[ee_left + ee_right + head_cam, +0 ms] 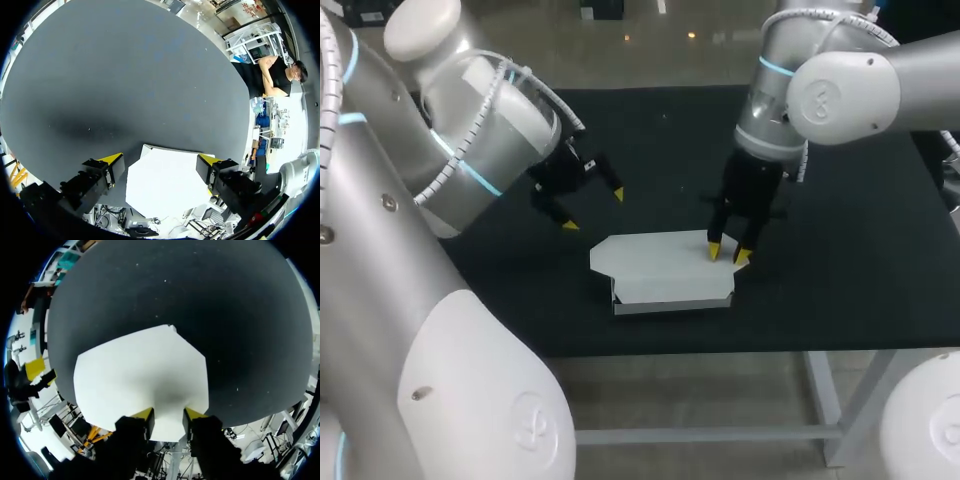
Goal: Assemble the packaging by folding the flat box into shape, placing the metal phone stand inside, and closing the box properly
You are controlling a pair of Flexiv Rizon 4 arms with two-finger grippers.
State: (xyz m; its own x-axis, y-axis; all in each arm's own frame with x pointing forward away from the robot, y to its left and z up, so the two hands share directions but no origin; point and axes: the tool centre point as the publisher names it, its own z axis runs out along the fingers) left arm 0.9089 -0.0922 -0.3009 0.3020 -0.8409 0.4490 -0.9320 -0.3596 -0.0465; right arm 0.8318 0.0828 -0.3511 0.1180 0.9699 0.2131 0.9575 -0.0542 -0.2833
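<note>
Box: the white cardboard box (pixel 665 268) lies low on the black table mat (pixel 840 260), near the middle and toward the near edge. Its broad top panel has cut corners, and a shallow front wall shows below it in the head view.

Right gripper: the right gripper (pixel 727 253) points down at a slant at the box's right end, with both yellow tips on or just over the top panel near its edge. Whether they press on the card cannot be told.

Right gripper opening: narrow. In the right wrist view (pixel 168 415) the fingers stand a little apart, and the white panel (pixel 140 375) shows through the gap. Nothing is clamped between them.

Left gripper: the left gripper (pixel 593 210) hangs above the mat, behind the box's left end and clear of it.

Left gripper opening: wide, and it holds nothing. In the left wrist view (pixel 160 161) the two yellow tips stand far apart. The box (pixel 167 182) lies below and between them, untouched.

Arms: each arm comes in from its own side, and the two grippers are well apart, with the box's width between them.
</note>
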